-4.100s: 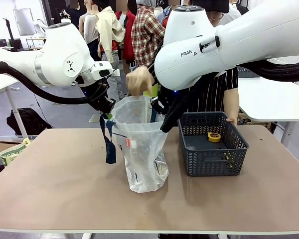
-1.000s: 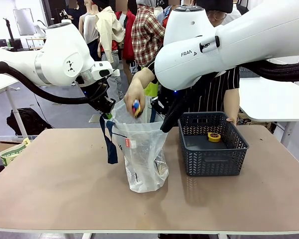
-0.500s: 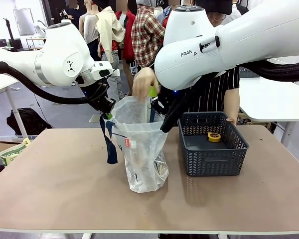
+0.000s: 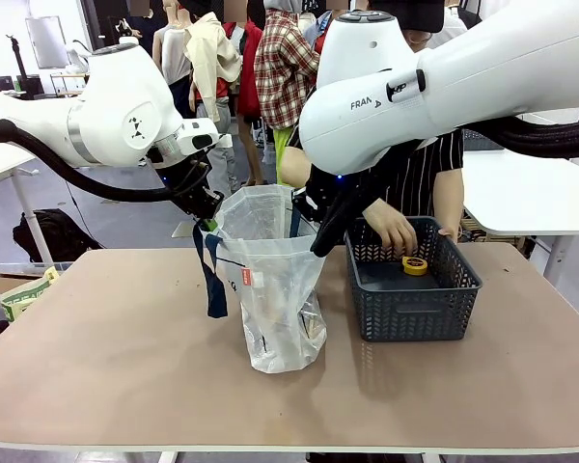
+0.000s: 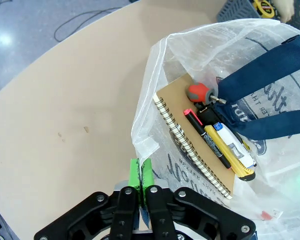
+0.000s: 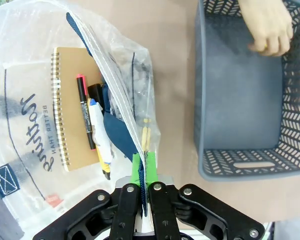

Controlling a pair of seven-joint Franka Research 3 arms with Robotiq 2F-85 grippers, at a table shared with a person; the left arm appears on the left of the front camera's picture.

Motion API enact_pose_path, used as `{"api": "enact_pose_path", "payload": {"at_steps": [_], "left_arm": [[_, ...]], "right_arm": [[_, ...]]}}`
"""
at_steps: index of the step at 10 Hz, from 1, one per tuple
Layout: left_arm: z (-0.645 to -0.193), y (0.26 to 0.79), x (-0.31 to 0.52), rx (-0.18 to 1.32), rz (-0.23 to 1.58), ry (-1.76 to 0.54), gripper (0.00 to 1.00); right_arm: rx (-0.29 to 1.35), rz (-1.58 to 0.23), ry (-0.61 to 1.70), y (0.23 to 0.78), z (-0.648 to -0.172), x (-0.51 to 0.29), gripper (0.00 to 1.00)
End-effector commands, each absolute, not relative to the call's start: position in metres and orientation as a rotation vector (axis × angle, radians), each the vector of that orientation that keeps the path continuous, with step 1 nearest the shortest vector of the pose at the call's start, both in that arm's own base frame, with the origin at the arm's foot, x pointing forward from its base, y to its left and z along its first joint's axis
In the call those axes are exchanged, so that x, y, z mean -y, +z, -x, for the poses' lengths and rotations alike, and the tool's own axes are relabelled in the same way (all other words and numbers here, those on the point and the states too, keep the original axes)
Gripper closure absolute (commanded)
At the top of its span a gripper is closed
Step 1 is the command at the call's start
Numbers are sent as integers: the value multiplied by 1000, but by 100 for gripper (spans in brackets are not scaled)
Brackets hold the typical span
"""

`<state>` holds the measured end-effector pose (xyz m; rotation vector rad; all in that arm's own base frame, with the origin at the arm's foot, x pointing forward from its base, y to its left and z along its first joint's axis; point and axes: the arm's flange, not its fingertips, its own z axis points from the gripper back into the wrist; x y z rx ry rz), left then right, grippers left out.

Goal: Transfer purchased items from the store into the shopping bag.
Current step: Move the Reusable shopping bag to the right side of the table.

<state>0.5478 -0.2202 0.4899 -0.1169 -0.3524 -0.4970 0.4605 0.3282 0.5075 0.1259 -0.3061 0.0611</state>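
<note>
Translucent white shopping bag (image 4: 280, 289) with navy strap handles (image 5: 270, 80), dark lettering and a small red label (image 4: 248, 278). Inside it are a kraft-brown spiral notebook (image 5: 190, 135), a red-handled screwdriver (image 5: 197, 92), a black marker (image 5: 207, 140) with a pink cap, and a yellow-and-white item (image 5: 231, 156), possibly a utility knife. A dark grey basket (image 4: 410, 307) with herringbone lattice sides holds a yellow tape measure (image 4: 415, 264). Tan table (image 4: 106, 347). The left gripper (image 5: 140, 164) is black with bright green pads.

Right white robot arm (image 4: 444, 87): black "FRAN", rest of the word hidden. Translucent white crinkly plastic bag (image 6: 20, 100): dark sideways print, small capitals "BETTER THA…" beside a larger script word, not surely readable. Small red label (image 4: 248, 278): too small to read.
</note>
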Motion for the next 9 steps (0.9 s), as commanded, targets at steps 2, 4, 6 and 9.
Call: {"api": "enact_pose_path", "payload": {"at_steps": [2, 4, 6, 9], "left_arm": [[-548, 491, 219, 355, 116, -494, 100], [-548, 491, 219, 355, 116, -494, 100], [-548, 491, 219, 355, 116, -494, 100], [-548, 491, 219, 355, 116, -494, 100]], "right_arm": [[317, -131, 50, 507, -459, -326, 100], [317, -131, 50, 507, -459, -326, 100], [317, -131, 50, 507, -459, -326, 100], [317, -131, 50, 507, -459, -326, 100]]}}
